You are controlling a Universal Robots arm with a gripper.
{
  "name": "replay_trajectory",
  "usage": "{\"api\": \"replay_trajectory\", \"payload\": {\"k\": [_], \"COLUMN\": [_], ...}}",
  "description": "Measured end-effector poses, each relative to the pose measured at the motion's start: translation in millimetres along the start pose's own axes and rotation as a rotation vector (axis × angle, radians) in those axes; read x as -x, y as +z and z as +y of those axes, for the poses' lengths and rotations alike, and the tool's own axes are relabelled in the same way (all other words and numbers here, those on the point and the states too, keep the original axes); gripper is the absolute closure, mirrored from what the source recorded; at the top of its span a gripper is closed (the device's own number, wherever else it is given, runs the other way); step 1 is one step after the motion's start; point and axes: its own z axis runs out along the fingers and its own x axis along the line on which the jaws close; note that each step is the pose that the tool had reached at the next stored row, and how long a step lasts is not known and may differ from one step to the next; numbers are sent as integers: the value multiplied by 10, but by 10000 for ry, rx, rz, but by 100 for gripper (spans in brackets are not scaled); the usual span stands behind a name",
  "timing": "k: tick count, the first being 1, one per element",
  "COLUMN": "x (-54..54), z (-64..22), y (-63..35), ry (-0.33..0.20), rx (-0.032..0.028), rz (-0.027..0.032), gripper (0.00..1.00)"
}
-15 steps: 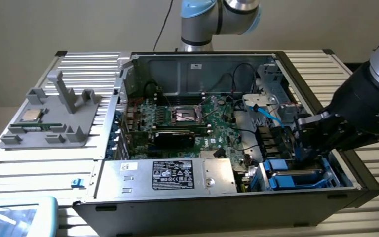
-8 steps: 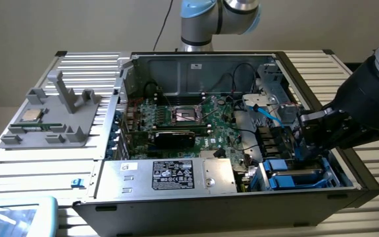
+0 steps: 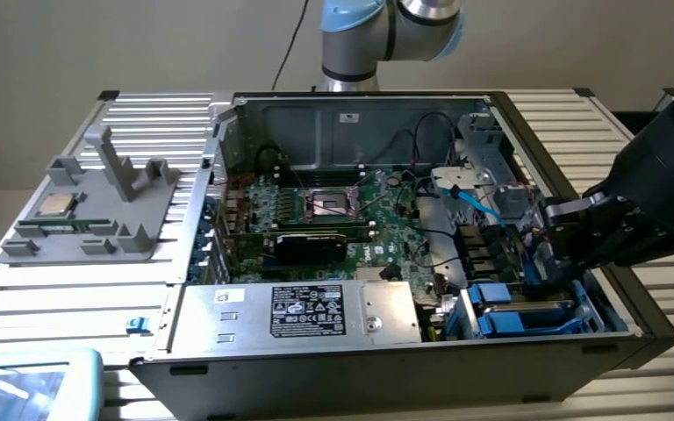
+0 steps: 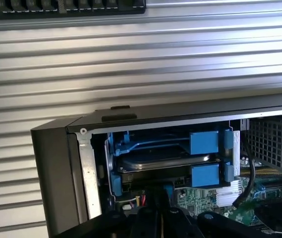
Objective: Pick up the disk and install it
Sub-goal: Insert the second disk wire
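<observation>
The disk (image 3: 522,309) lies flat in the drive bay at the near corner of the open computer case (image 3: 372,368), on the exterior view's right. Its grey metal body (image 4: 165,161) sits between blue carrier pieces (image 4: 203,143). My gripper (image 3: 540,282) reaches down from the exterior view's right to the bay's inner edge, just above the blue frame. In the wrist view its dark fingers (image 4: 148,210) stand shut, pressed together right in front of the disk's blue edge. Whether they touch the carrier I cannot tell.
A silver power supply with a black label (image 3: 302,311) fills the case's near side beside the bay. The motherboard (image 3: 337,219), a fan (image 3: 507,250) and blue cables (image 3: 477,197) lie behind. A grey fixture (image 3: 115,210) with a CPU chip (image 3: 56,204) stands on the slatted table (image 3: 56,298).
</observation>
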Motion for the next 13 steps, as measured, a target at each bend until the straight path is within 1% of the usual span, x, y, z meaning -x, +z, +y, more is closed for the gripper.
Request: {"api": "replay_trajectory", "payload": {"k": [3,13], "x": [-23,-49], "z": [0,16], "y": [4,70], "ry": [0,0], "rx": [-1,-5], "rz": [0,2], "gripper": [89,89]}}
